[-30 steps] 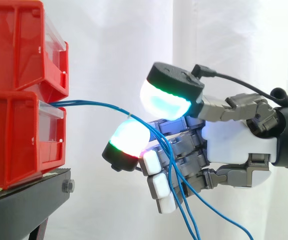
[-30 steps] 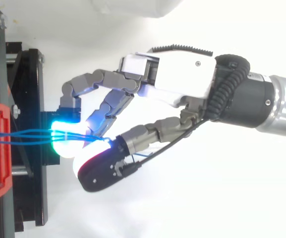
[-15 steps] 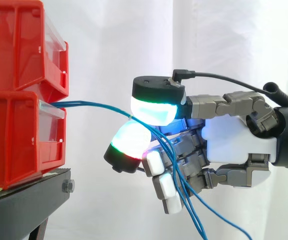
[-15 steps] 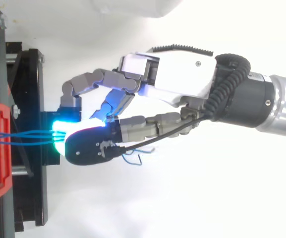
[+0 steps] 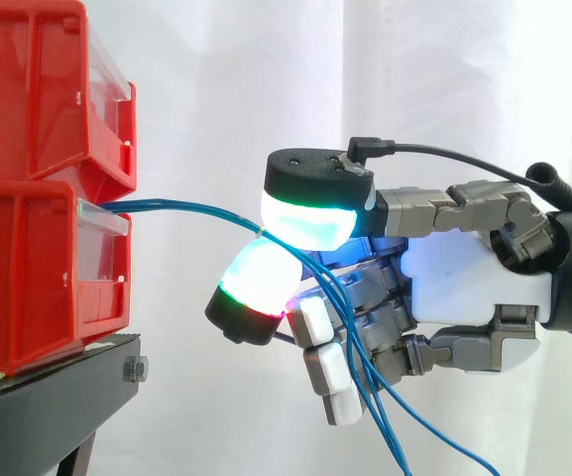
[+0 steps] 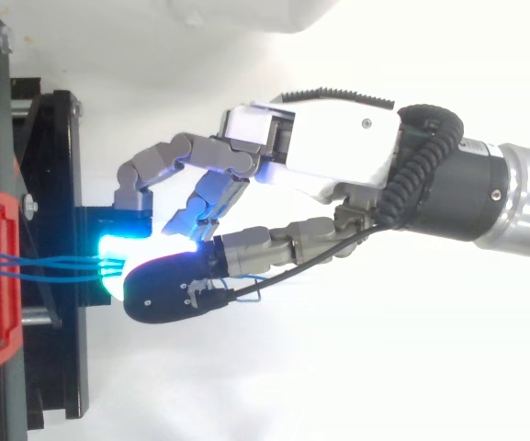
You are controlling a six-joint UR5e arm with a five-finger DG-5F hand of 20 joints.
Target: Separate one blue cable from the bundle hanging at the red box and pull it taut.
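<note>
Loosely, thin blue cables (image 5: 186, 210) ran from the lower red box (image 5: 38, 268) and drooped past the hand (image 5: 469, 283), whose glowing pads (image 5: 305, 220) were pinched together on them. They looked light, limp and slippery, best gripped singly just beside the pads.

A white curtain (image 5: 444, 89) closes off the rear of the work area. It hangs in vertical folds: the left portion is brighter and evenly lit, the right portion shaded grey. A black stand (image 5: 38, 407) occupies the lower left corner, with a bolt (image 5: 135, 370) in its front edge. From above, the surface (image 6: 338, 386) beneath is plain white and strongly lit.
</note>
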